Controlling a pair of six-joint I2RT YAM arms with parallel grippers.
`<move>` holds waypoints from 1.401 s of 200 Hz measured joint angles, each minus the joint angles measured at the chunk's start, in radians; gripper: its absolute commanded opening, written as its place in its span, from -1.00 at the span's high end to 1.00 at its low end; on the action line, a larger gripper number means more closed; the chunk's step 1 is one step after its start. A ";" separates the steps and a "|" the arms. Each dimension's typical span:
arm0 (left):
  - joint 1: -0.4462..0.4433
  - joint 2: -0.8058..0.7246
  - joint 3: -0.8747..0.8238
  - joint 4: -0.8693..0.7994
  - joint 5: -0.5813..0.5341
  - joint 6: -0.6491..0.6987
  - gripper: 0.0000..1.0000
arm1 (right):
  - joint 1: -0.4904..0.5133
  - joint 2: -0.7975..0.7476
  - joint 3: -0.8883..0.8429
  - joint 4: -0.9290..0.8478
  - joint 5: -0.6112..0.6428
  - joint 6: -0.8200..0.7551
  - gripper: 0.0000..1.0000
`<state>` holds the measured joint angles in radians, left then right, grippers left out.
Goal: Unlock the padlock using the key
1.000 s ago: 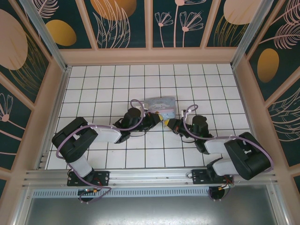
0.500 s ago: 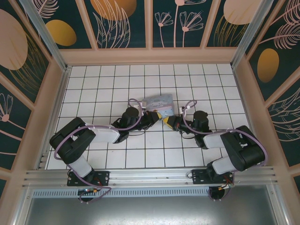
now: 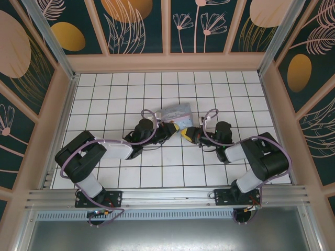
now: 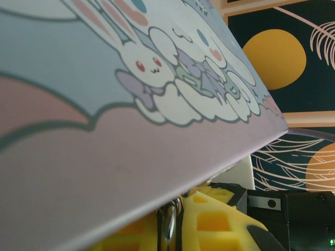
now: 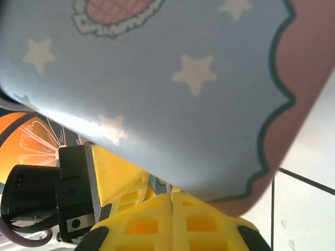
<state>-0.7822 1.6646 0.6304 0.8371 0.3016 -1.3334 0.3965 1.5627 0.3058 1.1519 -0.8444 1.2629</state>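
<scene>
Near the counter's middle, a silvery metal piece, padlock or key untellable, is pinched in the nearly closed left end effector. The right end effector, pressed shut, is close beside it at the tin's near edge; insertion is judged imminent.
</scene>
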 measured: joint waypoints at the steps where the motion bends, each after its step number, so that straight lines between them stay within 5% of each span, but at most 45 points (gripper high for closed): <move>1: 0.000 0.000 0.000 0.000 0.000 0.000 1.00 | 0.000 0.000 0.001 -0.002 0.000 0.000 1.00; 93: 0.001 -0.043 -0.006 -0.071 -0.023 -0.004 1.00 | -0.002 -0.071 0.073 -0.278 -0.031 -0.237 1.00; 280: -0.024 -0.095 -0.006 -0.172 -0.010 0.008 1.00 | 0.018 -0.154 0.012 -0.321 -0.008 -0.233 1.00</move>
<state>-0.8062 1.5696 0.6243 0.6647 0.2916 -1.3251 0.4149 1.4086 0.3176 0.8310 -0.8528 1.0302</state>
